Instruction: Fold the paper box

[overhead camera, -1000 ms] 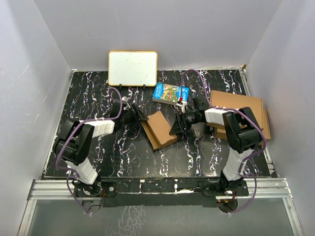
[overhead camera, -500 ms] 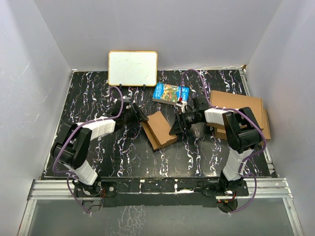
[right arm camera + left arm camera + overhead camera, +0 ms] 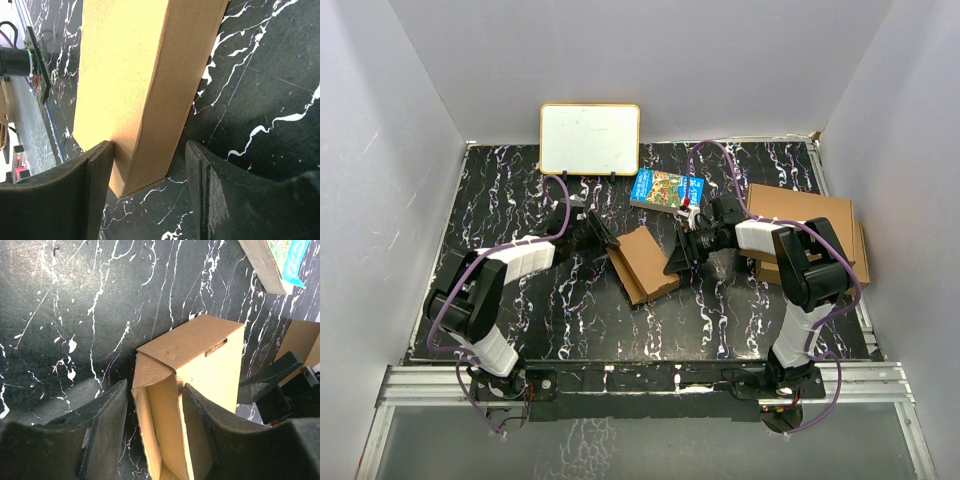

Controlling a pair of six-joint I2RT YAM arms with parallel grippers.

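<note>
At the paper box (image 3: 645, 263), left hand (image 3: 155, 395) and right hand (image 3: 149, 150) straddle it unclenched; book (image 3: 667, 188) just behind.

So the only real mover here is the left arm (image 3: 490, 345). Its elbow block (image 3: 460, 305) has dropped and swung back, ending up farther behind the left pincer (image 3: 606, 241). That leaves the white forearm (image 3: 515, 262) lying longer and flatter, stretched toward the paper box (image 3: 646, 262) right in front of the fingers. The purple cable (image 3: 430, 312) trailing behind the pincer got dragged into a lower, flatter loop. Can't tell from overhead whether the gap between the fingers changed.
</note>
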